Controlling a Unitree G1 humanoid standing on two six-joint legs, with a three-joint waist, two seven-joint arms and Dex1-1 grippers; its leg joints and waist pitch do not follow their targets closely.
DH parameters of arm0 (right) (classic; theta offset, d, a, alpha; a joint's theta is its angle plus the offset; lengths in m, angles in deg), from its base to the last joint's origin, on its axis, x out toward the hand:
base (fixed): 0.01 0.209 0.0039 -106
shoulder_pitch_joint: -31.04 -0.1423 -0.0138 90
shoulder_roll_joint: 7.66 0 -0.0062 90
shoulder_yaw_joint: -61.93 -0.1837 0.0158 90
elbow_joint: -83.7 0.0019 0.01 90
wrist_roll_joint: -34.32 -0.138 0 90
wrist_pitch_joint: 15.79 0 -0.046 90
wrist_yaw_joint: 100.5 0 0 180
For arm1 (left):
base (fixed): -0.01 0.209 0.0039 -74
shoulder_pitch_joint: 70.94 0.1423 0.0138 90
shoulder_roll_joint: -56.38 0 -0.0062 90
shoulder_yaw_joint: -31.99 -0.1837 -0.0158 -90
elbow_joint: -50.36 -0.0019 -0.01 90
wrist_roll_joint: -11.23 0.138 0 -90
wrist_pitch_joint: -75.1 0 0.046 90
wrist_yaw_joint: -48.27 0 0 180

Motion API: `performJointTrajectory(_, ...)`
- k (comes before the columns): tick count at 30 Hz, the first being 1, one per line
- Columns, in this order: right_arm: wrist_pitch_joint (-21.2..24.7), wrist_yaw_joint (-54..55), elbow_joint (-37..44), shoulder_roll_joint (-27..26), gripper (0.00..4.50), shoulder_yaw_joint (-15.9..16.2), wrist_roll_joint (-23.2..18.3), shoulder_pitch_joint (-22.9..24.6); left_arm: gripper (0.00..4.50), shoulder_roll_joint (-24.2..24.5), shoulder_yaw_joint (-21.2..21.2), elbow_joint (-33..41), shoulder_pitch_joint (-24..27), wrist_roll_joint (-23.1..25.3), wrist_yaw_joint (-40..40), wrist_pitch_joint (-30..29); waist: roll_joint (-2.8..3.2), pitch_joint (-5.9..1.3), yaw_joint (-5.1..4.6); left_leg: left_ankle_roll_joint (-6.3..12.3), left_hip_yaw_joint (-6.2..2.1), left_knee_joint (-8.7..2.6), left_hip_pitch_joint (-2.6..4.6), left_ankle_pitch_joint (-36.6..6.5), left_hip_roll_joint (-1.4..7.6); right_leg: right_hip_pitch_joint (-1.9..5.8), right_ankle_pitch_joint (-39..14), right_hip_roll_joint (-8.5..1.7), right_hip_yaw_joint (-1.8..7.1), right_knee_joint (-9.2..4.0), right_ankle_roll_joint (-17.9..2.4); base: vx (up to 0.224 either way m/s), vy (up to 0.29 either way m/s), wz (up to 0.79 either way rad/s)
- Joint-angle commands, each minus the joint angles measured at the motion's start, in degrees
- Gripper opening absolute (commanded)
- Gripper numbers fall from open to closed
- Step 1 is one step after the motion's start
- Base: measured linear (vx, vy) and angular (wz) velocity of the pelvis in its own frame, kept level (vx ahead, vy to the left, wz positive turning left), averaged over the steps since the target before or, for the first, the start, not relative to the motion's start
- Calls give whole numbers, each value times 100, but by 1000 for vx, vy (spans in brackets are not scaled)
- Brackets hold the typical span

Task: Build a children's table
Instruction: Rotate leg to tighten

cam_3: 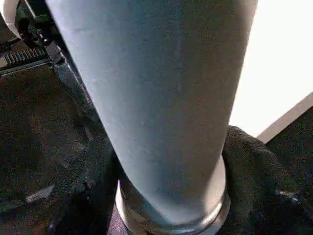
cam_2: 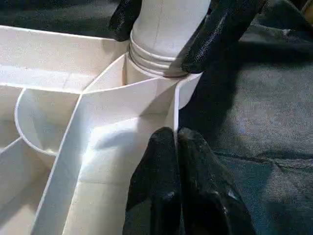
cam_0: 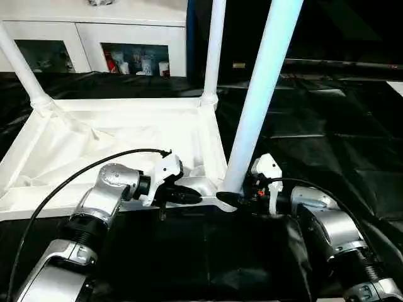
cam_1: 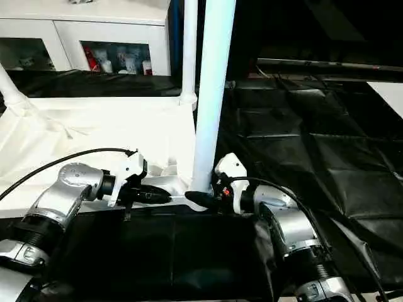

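The children's table (cam_0: pixel 119 135) lies upside down on the black-covered work table (cam_0: pixel 327 138), its ribbed white underside facing up and three legs standing in corner sockets. The near leg (cam_0: pixel 261 94) rises tall and slightly tilted from the corner closest to the robot, a second leg (cam_0: pixel 214 50) stands upright at the far corner on the same side, and a third leg (cam_0: pixel 22 66) leans outward at the far left corner. Down at the near corner, both arms meet. The left gripper (cam_0: pixel 189 197) is clenched, its two black fingertips pressed together against the thin rim wall of the top just beside the socket; the left wrist view shows the rim edge running up from between the tips. The right gripper (cam_0: pixel 234 196) reaches in from the other side, its fingers spread around the base of the near leg right above the socket collar; whether the pads press the tube, I can't tell. A black cable (cam_0: pixel 75 173) loops over the left forearm. Beyond the table, a white cabinet (cam_0: pixel 94 38) with glass doors stands against the back.
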Motion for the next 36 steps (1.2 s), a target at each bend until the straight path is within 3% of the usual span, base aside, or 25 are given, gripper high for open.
performJointTrajectory(1, 12, 377, -87, -113, 266, -104, 48, 43, 0, -164, 0, -301, 93, 10, -451, -6, -76, -302, 32, 432, -114, -306, 22, -898, 315, 286, -921, -347, 269, -351, -1347, 0, 0, 0)
performJointTrajectory(3, -78, 1012, -296, -361, 265, -240, 196, 59, 0, -342, 33, -534, -9, 191, -1047, 81, -91, -282, 15, 337, -119, -318, 27, -1050, 307, 265, -1220, -356, 271, -394, -1273, 0, 0, 0)
performJointTrajectory(7, -117, 2036, -495, -838, 264, -397, 375, 124, 0, -681, 8, -842, -169, 374, -1730, 141, -81, -247, -6, 39, -161, -373, 72, -1582, 313, 225, -2247, -373, 273, -504, -941, 0, 0, 0)
performJointTrajectory(11, -37, 3642, -773, -1592, 264, -543, 674, 16, 0, -1341, -153, -1115, -441, 636, -2675, 23, -54, -234, -19, -54, -179, -402, 99, -1822, 309, 177, -2538, -372, 286, -563, -772, 0, 0, 0)
performJointTrajectory(13, -41, 3867, -840, -1709, 264, -532, 734, -38, 0, -1469, -197, -1152, -488, 665, -2777, -8, -61, -227, -26, -103, -182, -404, 140, -1989, 296, 145, -2720, -367, 279, -594, -730, 0, 0, 0)
performJointTrajectory(17, -195, 4053, -922, -1895, 264, -476, 851, -156, 0, -1736, -251, -1293, -597, 712, -2942, 29, -51, -234, -15, -36, -187, -410, 139, -2065, 297, 154, -2699, -375, 282, -623, -662, 0, 0, 0)
performJointTrajectory(20, -346, 3782, -852, -1852, 264, -617, 651, -168, 0, -1676, -270, -1266, -562, 706, -2760, 106, -61, -247, -11, 55, -191, -428, 89, -1903, 305, 202, -2436, -382, 279, -594, -686, 0, 0, 0)
performJointTrajectory(21, -346, 3782, -852, -1852, 319, -617, 651, -168, 0, -1676, -270, -1266, -562, 706, -2760, 106, -56, -249, -9, 59, -193, -428, 86, -1874, 308, 204, -2380, -384, 281, -586, -704, 0, 0, 0)
performJointTrajectory(25, -300, 3261, -625, -1667, 353, -654, 408, -130, 0, -1503, -213, -1219, -494, 660, -2454, 175, -67, -253, -3, 137, -184, -422, 65, -1804, 309, 238, -2212, -389, 281, -569, -778, 0, 0, 0)
performJointTrajectory(26, -78, 2658, -471, -1393, 377, -588, 209, -134, 0, -1317, -191, -1193, -450, 614, -2195, 207, -79, -253, -1, 161, -178, -418, 65, -1768, 308, 241, -2170, -386, 283, -567, -787, 0, 0, 0)
performJointTrajectory(29, 39, 2242, -412, -1190, 377, -500, 154, -142, 0, -1198, -186, -1208, -439, 593, -2083, 243, -83, -259, 9, 268, -163, -403, 49, -1610, 312, 260, -1944, -384, 283, -536, -892, 0, 0, 0)
performJointTrajectory(31, 45, 1255, -247, -623, 377, -232, 142, -58, 0, -870, -103, -981, -257, 284, -1285, 364, -106, -267, 26, 306, -169, -389, 23, -1464, 313, 303, -1916, -401, 266, -520, -930, 0, 0, 0)
performJointTrajectory(33, 40, 942, -200, -441, 377, -169, 125, -40, 0, -724, -76, -876, -178, 165, -956, 372, -106, -253, 9, 361, -154, -391, 7, -1411, 316, 289, -1901, -391, 272, -518, -939, 0, 0, 0)
performJointTrajectory(36, -9, 554, -154, -241, 377, -179, 61, -39, 0, -450, -51, -735, -53, 38, -473, 333, -102, -279, 24, 354, -144, -373, 38, -1204, 325, 280, -1718, -400, 279, -487, -1051, 0, 0, 0)
